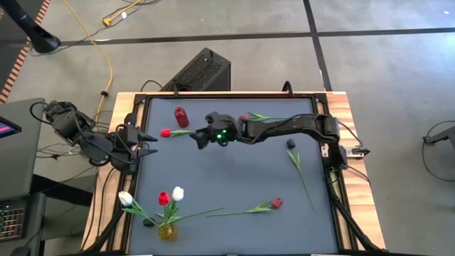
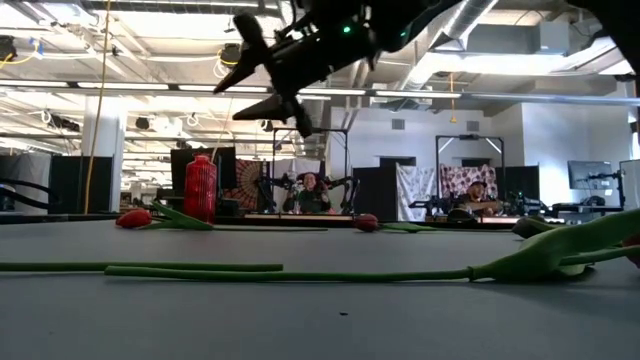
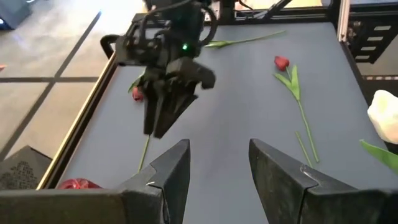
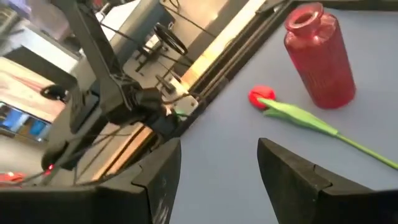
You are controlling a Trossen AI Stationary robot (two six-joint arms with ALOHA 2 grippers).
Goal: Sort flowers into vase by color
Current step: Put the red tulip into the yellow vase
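A red tulip lies on the table beside the red vase, its stem running toward the table's right. My right gripper hovers open above that stem's end, clear of the table; in its wrist view the tulip head and the vase lie ahead of the fingers. My left gripper waits open at the table's left edge. A yellow vase at the near left holds a red tulip and white tulips. Other tulips lie flat: red, dark and red.
A black box stands on the floor beyond the table's far edge. The table's raised frame runs round the grey top. My right arm stretches across the far half. People sit in the room behind.
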